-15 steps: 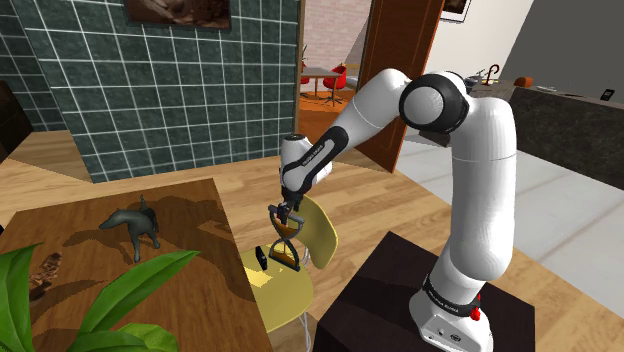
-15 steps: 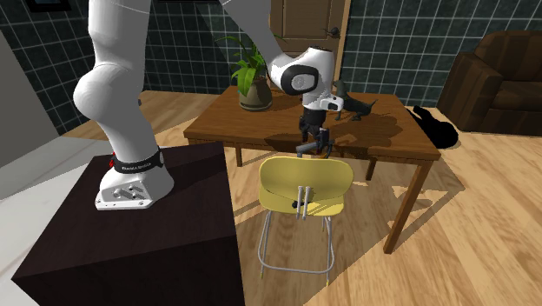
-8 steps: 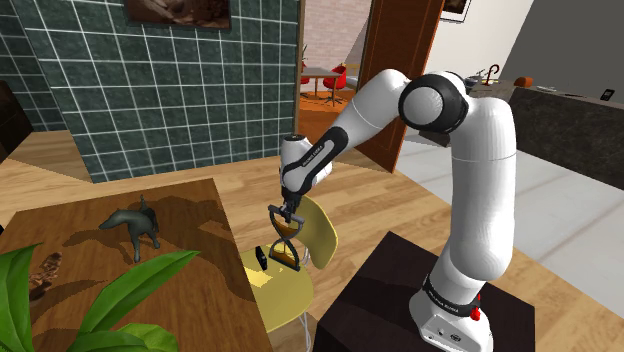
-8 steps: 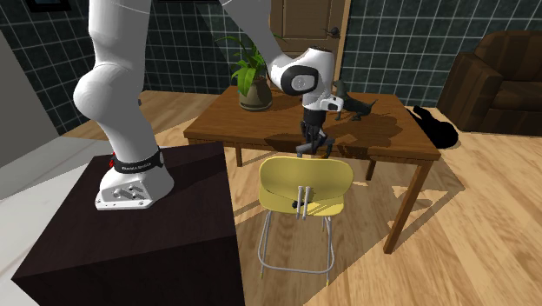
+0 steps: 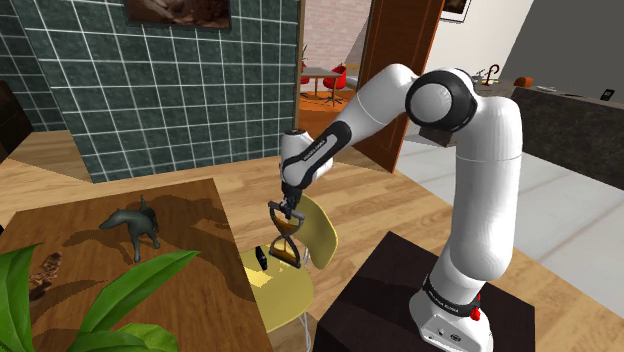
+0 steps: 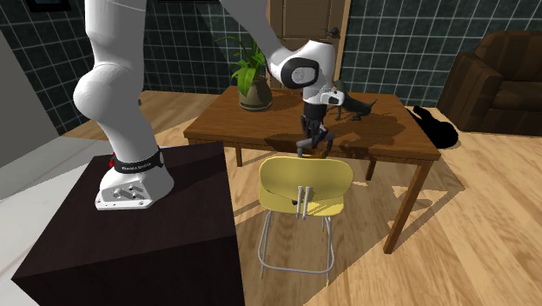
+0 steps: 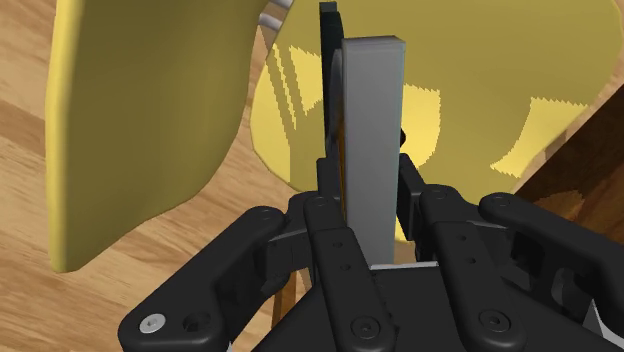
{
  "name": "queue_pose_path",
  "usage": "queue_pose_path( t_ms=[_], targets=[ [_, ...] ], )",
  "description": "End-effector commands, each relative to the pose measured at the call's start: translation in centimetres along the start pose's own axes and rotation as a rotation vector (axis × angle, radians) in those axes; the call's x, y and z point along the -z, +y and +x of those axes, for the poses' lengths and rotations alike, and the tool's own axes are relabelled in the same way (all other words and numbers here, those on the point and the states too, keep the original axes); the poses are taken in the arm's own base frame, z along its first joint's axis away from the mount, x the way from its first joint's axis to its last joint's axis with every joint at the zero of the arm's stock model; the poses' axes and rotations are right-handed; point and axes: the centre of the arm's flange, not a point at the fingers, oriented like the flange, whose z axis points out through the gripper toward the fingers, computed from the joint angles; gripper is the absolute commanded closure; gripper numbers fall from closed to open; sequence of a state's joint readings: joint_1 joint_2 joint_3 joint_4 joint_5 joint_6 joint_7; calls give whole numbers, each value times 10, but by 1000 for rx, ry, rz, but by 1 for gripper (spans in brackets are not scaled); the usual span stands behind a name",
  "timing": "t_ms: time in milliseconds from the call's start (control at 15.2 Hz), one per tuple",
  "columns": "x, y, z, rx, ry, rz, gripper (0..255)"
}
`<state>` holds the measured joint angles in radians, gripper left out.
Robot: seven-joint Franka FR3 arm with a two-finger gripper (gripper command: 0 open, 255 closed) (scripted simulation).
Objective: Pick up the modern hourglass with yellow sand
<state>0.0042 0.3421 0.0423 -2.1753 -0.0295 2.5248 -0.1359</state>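
A wooden table (image 5: 205, 215) bears a dark dog figurine (image 5: 133, 222) and a potted plant (image 6: 250, 76).

No wording can be read; the only lettering is on the arm's foot and forearm.
A dark band (image 6: 135, 162) wraps the bottom of the white arm (image 6: 113, 83) where it meets the dark stand (image 6: 130, 252), at the near left of the second exterior view. A single line of white lettering runs along the band, but its characters are too small to make out. The shoulder view shows the same band (image 5: 447, 296) at its lower right, with pale marks that are just as unreadable, and a small red spot (image 5: 474, 314) just below it bears no character that can be told.
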Motion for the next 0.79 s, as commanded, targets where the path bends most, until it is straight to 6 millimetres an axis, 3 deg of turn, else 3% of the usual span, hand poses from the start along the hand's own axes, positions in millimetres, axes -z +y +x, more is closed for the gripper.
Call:
queue_pose_path(
  t_ms=[0,594,726],
  targets=[
    [10,1,0,0,0,0,255],
    [58,1,1,0,0,0,255],
    [59,1,1,0,0,0,255]
  ],
)
